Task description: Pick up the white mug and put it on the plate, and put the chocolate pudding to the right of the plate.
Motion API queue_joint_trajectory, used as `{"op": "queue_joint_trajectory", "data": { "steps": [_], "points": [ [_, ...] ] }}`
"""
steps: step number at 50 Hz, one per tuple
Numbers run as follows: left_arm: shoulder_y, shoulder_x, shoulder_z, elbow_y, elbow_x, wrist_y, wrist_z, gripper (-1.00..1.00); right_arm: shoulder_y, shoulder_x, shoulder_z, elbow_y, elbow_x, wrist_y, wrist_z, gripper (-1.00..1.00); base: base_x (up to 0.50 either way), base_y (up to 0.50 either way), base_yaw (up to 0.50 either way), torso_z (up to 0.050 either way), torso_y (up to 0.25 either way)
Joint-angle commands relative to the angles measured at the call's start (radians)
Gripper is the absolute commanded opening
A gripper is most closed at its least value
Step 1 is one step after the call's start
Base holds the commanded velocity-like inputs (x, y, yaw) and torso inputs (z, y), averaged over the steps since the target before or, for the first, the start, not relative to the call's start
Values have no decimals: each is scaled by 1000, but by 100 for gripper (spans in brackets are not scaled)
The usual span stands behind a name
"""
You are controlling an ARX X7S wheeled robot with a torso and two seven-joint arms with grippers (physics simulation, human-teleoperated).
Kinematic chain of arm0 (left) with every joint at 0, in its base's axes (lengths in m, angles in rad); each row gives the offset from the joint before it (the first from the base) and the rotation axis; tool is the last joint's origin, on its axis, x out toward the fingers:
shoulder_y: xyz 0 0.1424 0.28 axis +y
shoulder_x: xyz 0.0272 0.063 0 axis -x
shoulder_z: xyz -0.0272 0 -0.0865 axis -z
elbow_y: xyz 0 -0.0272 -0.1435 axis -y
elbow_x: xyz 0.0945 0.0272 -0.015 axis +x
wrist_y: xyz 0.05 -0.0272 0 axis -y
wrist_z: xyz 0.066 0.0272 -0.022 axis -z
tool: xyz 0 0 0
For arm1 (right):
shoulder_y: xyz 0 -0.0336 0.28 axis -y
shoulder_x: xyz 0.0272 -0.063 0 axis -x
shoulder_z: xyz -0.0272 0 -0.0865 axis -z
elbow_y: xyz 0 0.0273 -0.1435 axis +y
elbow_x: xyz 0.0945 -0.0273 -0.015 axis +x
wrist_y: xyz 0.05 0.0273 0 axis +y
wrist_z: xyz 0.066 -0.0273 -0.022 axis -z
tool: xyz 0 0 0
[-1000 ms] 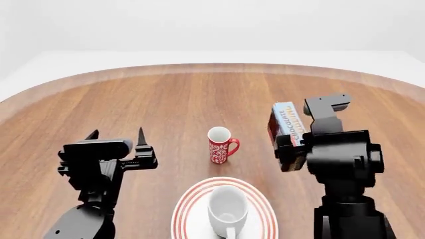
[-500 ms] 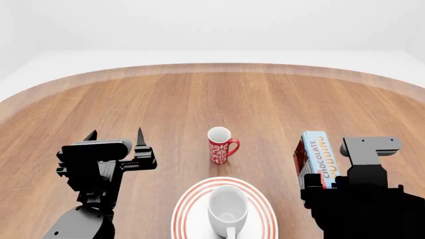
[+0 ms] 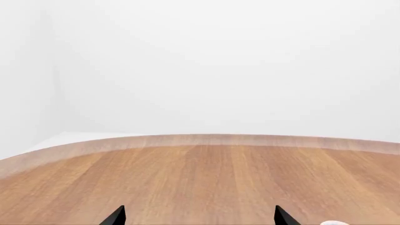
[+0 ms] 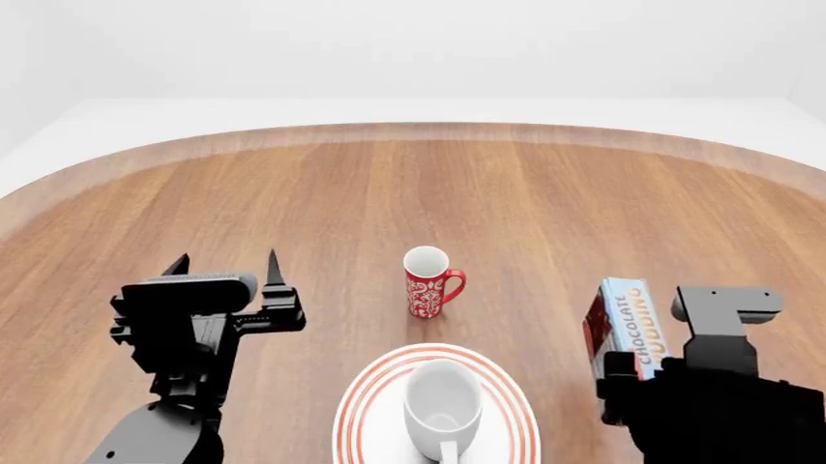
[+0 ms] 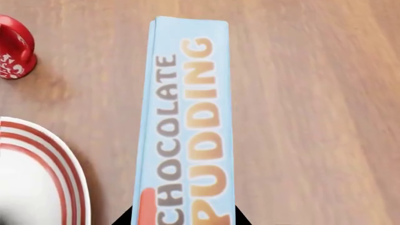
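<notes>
The white mug (image 4: 442, 408) stands upright on the plate (image 4: 368, 398), handle toward me, at the front centre. The plate's rim also shows in the right wrist view (image 5: 50, 154). The chocolate pudding (image 4: 628, 329) is held in my right gripper (image 4: 617, 362), to the right of the plate; I cannot tell whether it touches the table. In the right wrist view the box (image 5: 187, 126) fills the space between the jaws. My left gripper (image 4: 222, 266) is open and empty, left of the plate, its fingertips (image 3: 117, 216) apart over bare wood.
A red mug with white pattern (image 4: 428, 281) stands behind the plate, also seen in the right wrist view (image 5: 16, 47). The round wooden table's far edge (image 4: 427, 132) curves across the back.
My right gripper has carried the chocolate pudding from the far right toward me, lower, to beside the plate. The left arm, mugs and plate have not moved.
</notes>
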Motion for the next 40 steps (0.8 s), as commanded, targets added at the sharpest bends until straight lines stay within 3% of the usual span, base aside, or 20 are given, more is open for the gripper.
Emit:
{"op": "queue_joint_trajectory", "data": {
  "steps": [1,40],
  "points": [
    [2,-1,5,-5,2,6,0,100,-18,-21,47,70,103,-81,91,-100,0,0,0,0,0],
    [7,-16,1,12,-7,8,-14,100,-70,0,37,161,232,-112,199,-100,0,0,0,0,0]
  ]
}}
